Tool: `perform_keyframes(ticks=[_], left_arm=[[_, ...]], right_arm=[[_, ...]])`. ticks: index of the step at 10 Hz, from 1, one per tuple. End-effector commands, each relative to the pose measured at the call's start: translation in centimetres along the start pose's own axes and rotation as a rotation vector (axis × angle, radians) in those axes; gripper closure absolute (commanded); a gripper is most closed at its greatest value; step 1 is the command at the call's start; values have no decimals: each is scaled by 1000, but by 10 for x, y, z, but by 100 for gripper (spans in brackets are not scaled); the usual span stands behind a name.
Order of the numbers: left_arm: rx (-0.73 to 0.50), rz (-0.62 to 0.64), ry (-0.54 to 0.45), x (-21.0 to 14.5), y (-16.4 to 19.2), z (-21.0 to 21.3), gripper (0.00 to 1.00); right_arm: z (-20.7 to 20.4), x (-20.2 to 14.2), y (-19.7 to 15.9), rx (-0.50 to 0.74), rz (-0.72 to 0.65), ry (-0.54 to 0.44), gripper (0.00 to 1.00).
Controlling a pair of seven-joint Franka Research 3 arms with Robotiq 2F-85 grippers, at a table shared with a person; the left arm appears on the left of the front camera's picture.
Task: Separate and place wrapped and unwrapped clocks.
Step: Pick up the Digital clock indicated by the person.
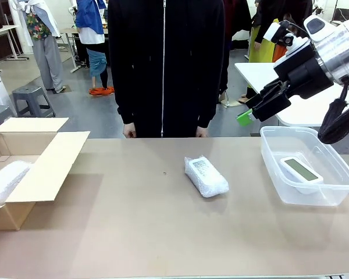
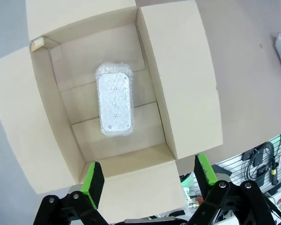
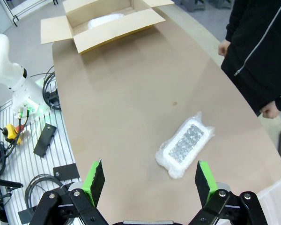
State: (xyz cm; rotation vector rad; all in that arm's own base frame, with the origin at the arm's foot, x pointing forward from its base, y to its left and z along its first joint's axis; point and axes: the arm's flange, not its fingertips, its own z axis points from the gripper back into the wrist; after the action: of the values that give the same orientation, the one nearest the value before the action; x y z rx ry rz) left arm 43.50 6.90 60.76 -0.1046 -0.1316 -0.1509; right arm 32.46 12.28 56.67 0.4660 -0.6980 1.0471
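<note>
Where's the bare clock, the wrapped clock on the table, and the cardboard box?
Bare clock point(image 1: 301, 169): front view, its screen.
Wrapped clock point(image 1: 206, 175): front view, middle of the wrap.
Cardboard box point(image 2: 178, 79): left wrist view, its side flap.

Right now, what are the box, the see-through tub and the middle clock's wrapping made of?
Box: matte tan cardboard, folded flaps. Tub: clear, shiny plastic; the clock shows through its wall. Wrapping: likely bubble wrap, thin whitish plastic with small bumps.
</note>
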Motion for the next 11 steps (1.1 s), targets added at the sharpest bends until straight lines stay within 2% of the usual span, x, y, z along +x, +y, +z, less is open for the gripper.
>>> perform_keyframes(ticks=[1, 8, 9, 10, 11], left_arm=[[18, -2, -6, 0, 1, -1, 0], [0, 0, 0, 0, 0, 0, 0], [34, -99, -40, 5, -25, 19, 0], [0, -214, -78, 11, -58, 30, 0], [-92, -343, -99, 12, -94, 33, 0]], right_arm=[[-1, 0, -1, 14, -1, -11, 0], [-1, 0, -1, 14, -1, -11, 0], [-1, 0, -1, 14, -1, -11, 0], [-1, 0, -1, 14, -1, -11, 0], [-1, 0, -1, 14, -1, -11, 0]])
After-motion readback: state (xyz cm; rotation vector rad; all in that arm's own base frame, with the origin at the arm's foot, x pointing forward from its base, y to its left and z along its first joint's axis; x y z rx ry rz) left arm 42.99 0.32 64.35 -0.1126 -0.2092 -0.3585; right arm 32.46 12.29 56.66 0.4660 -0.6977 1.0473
